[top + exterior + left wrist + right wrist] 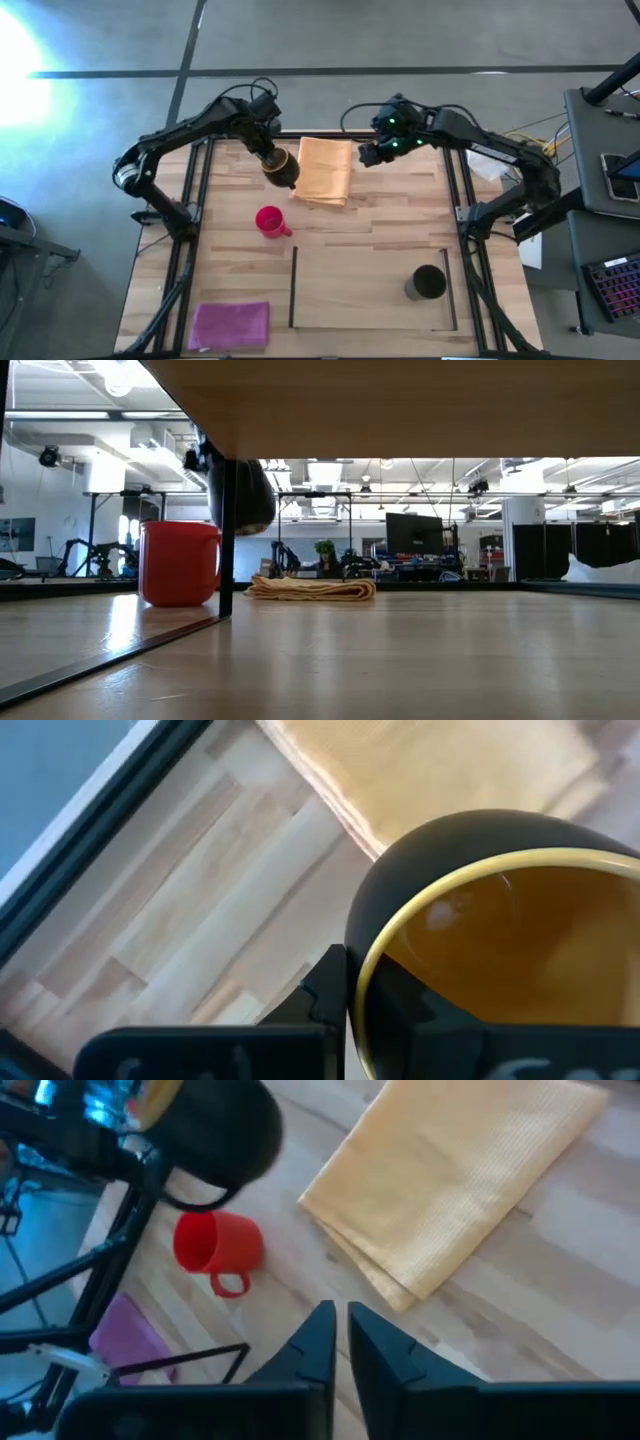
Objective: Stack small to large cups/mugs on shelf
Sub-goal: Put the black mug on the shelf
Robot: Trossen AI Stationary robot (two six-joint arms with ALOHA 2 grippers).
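I had the left gripper clamped on the brown mug, lifted off the table at the far left, just beside the left edge of the orange cloth. In the low view the brown mug hung clear above the tabletop, behind a dark upright strip. My left wrist view showed the brown mug up close, yellow inside, dark outside, with one finger against its wall and the orange cloth beyond it.

The red mug stood upright on the table, near of the brown mug and left of the shelf, not on it. In the low view the red mug sat on the wood with the folded orange cloth farther back to its right. The black mug stood upright on the shelf, near its right edge strip.

I kept the right gripper over the far side of the table, just right of the orange cloth, holding nothing. Its fingers sat nearly together with a thin gap, and the right wrist view caught the orange cloth, the red mug, the brown mug and the magenta cloth.

The magenta cloth lay at the near left corner, well apart from the mugs.
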